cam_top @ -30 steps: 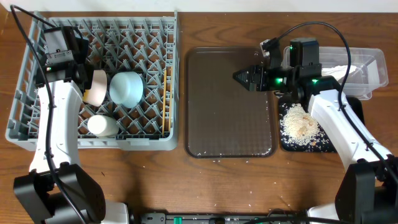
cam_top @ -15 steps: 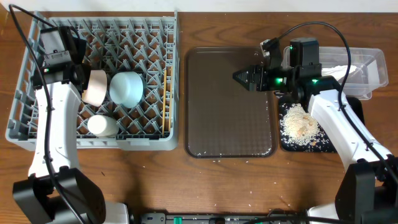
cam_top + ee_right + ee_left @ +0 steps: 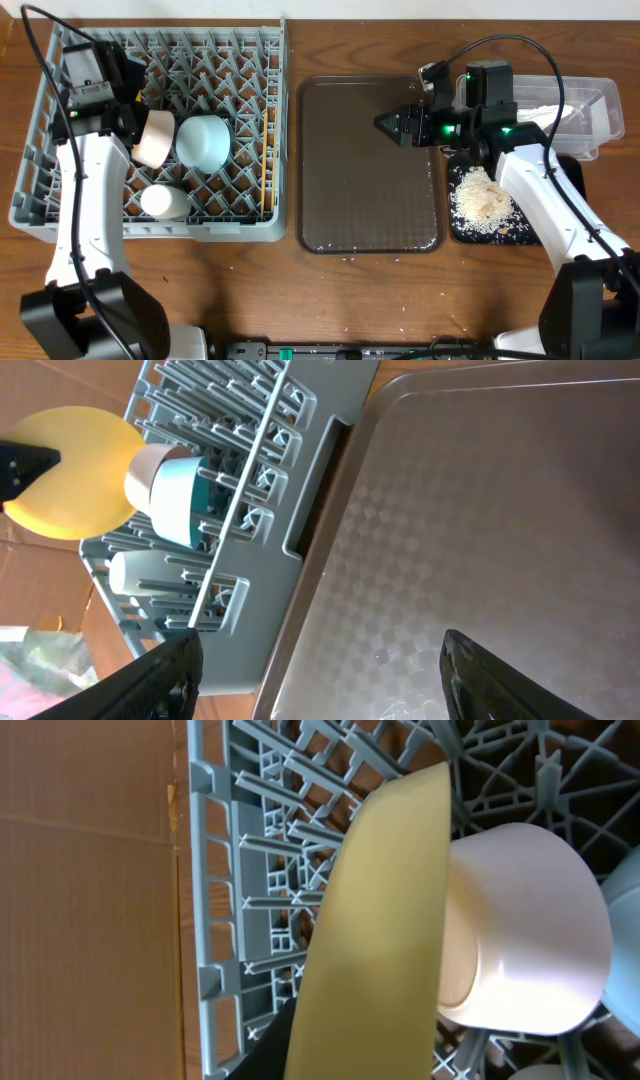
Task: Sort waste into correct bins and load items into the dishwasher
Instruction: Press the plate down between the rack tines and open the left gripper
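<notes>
My left gripper (image 3: 118, 100) is shut on the round yellow plate (image 3: 385, 920) and holds it on edge among the pegs at the far left of the grey dish rack (image 3: 255, 228). The plate also shows in the right wrist view (image 3: 70, 470). A white bowl (image 3: 152, 140) lies on its side against the plate, with the light blue bowl (image 3: 205, 140) beside it and the small white cup (image 3: 165, 202) in front. Chopsticks (image 3: 266, 160) lie along the rack's right side. My right gripper (image 3: 385, 123) is open and empty above the brown tray.
The dark brown serving tray (image 3: 370, 235) lies between the rack and the bins. The black tray (image 3: 458, 232) holds rice crumbs (image 3: 482, 198). The clear tub (image 3: 600, 100) behind it holds crumpled white paper (image 3: 545, 112). Loose crumbs dot the table's front.
My left gripper and the yellow plate have stayed almost in place, and so has the white bowl. The right arm has not moved.
</notes>
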